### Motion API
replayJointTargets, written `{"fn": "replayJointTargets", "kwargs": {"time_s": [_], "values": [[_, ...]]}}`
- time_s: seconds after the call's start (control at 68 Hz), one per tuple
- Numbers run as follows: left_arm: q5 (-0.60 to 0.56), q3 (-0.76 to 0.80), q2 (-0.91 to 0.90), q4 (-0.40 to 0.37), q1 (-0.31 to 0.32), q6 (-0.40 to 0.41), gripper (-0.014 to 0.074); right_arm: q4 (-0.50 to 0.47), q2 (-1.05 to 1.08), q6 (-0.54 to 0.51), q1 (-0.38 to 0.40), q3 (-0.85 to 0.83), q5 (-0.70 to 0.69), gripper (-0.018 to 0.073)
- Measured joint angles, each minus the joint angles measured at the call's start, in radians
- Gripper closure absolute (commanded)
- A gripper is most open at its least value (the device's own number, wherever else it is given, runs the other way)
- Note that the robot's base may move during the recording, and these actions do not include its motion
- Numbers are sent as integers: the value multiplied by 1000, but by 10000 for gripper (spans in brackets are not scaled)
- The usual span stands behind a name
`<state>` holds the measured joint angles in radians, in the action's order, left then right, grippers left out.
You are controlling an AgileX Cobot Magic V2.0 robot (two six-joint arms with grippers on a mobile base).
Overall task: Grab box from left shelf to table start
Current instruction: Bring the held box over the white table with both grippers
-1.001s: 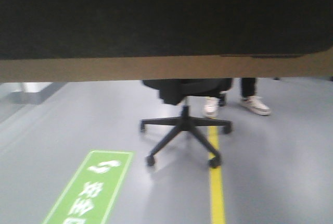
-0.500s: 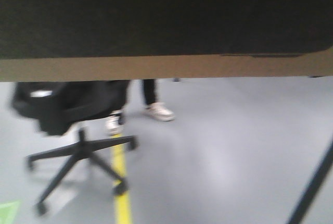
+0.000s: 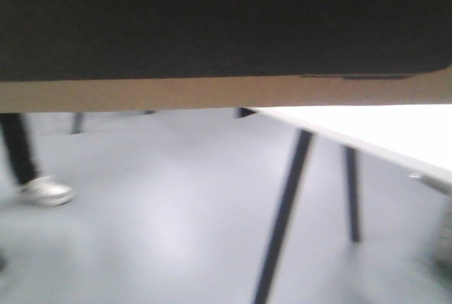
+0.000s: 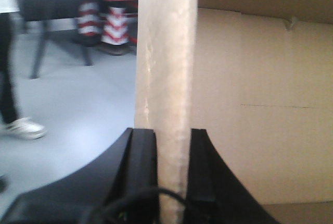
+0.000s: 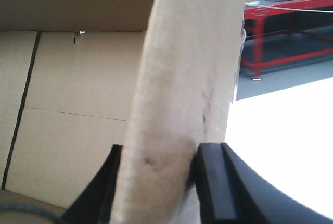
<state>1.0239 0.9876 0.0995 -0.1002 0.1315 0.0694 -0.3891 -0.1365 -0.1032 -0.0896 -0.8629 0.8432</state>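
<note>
Across the top of the front-facing view, the box (image 3: 226, 35) fills the whole width, showing its black printed panel with a strip of brown cardboard below; it sits close to the camera and is blurred. The box is held off the floor by both arms, one on each side wall. In the left wrist view, the left gripper (image 4: 171, 174) is clamped on an upright cardboard wall, with one black finger (image 4: 143, 166) pressed flat on each face and the open brown interior to the right of the wall. In the right wrist view, the right gripper (image 5: 158, 182) pinches the opposite wall in the same way, with a black finger (image 5: 213, 182) on the outer face and the interior to the left. The table (image 3: 395, 134), a plain white surface, runs from under the lower edge of the box toward the right, standing on dark slanted legs (image 3: 282, 212); the right wrist view shows it just beside the gripped wall. Whether the box touches the table cannot be told. The floor (image 3: 176, 198) is smooth light grey. A dark-trousered leg with a white shoe (image 3: 44, 191) stands at the left. Red-and-white striped barriers (image 4: 114, 23) stand beyond, and a red metal frame (image 5: 291, 10) stands past the table.
</note>
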Motion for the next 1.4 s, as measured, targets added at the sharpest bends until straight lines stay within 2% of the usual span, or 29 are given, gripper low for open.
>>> {"fn": "replayJointTargets", "kwargs": {"time_s": [1.398], "values": [[0, 0, 0, 0, 0, 0, 696, 0, 0, 0, 0, 0, 0, 501]]}}
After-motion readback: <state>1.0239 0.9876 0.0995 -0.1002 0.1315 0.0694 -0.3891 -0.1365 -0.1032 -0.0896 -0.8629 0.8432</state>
